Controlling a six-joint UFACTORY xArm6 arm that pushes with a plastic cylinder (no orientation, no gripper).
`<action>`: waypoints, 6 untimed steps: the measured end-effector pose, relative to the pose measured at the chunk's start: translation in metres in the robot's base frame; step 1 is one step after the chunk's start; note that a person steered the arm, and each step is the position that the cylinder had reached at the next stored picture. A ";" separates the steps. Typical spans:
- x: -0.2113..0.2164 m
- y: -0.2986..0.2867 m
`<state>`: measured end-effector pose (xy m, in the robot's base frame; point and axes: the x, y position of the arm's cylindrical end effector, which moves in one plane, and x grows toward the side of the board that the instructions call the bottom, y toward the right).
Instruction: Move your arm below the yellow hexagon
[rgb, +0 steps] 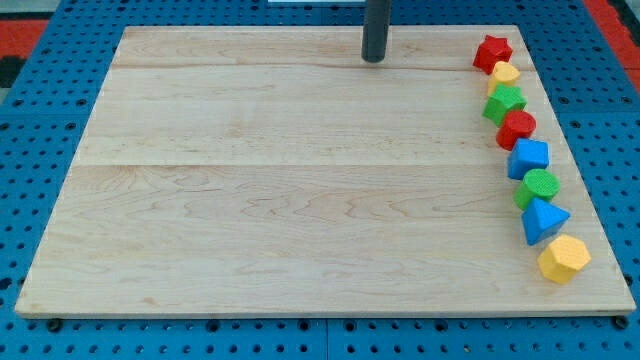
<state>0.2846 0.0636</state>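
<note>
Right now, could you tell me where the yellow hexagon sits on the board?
The yellow hexagon sits at the view's bottom right, last in the right-edge column, just below the blue triangle.

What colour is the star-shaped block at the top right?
Red star, plainly seen in the camera view.

1. The yellow hexagon (564, 259) is a small, chunky yellow block with a six-sided top face; it lies flat on the desk (300, 200).
2. It sits near the desk's corner at the view's bottom right; it is the lowest block in the column along the right edge, just below the blue triangle (543, 220), seemingly touching it.
</note>
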 end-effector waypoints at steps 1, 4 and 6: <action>0.082 0.000; 0.309 0.102; 0.328 0.194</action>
